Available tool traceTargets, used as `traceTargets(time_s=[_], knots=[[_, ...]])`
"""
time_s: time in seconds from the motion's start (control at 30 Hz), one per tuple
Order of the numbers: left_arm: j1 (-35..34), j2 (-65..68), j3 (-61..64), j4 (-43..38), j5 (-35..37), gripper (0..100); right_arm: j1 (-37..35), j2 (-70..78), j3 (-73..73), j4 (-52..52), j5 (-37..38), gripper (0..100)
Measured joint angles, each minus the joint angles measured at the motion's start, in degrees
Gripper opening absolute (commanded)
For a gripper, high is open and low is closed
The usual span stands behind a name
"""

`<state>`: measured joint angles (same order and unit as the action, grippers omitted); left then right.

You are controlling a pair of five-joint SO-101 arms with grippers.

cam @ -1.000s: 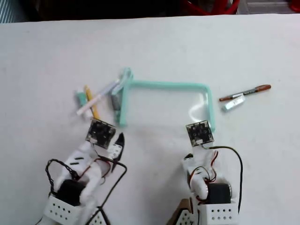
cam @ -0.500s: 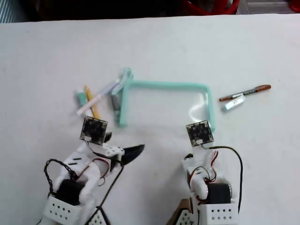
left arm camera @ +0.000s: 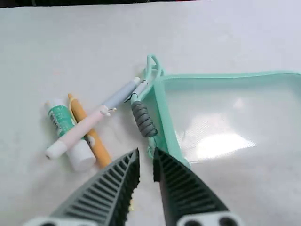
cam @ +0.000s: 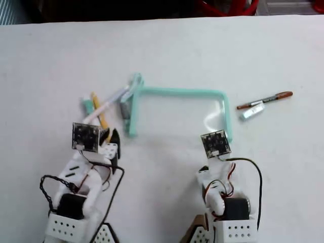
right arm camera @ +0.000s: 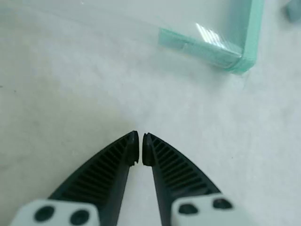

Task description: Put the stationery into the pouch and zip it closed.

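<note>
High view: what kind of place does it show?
Probably a robotics test bench: a white table, two small robot arms side by side, and a clear pouch with pens laid out beside it.

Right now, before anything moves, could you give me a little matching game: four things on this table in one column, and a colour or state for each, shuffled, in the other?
Things:
1. pouch
2. marker
3. pencil
4. right gripper

Descriptions:
A. brown, lying apart from the pile of stationery
B. clear with a mint-green edge
C. shut, holding nothing
D. orange-yellow, crossed by a pink-and-blue pen

Pairs: 1-B, 2-A, 3-D, 4-C.
</note>
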<state>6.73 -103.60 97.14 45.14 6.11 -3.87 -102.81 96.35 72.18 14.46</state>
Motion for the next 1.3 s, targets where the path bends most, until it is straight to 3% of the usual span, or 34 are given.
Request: traceTargets(time_s=[0.13,0.23,0.33,0.8,0.93,1.1,1.2,1.3], knots=[[-0.7,0.0,0.0,0.0,0.4,33,0.0,0.0,0.0,0.0,0.0,2.7],[-0.7,0.0,0.0,0.5,5.5,43,0.0,0.0,0.0,0.0,0.0,2.7],[-0.7,0.0,0.0,1.8,9.7,43,0.0,0.0,0.0,0.0,0.0,2.7],[-2.9,0.0,0.0,0.8,10.6,40,0.0,0.0,0.0,0.0,0.0,2.7],[-5.8,0.0,0.0,-1.5,11.3,30,0.0,0.0,0.0,0.0,0.0,2.7],[-8.4,0.0,0.0,-3.6,12.2,2,0.0,0.0,0.0,0.0,0.0,2.7],[-10.4,0.0,0.0,-4.7,12.2,6,0.0,0.0,0.0,0.0,0.0,2.7],[-12.7,0.0,0.0,-6.5,12.2,4,0.0,0.0,0.0,0.0,0.0,2.7]])
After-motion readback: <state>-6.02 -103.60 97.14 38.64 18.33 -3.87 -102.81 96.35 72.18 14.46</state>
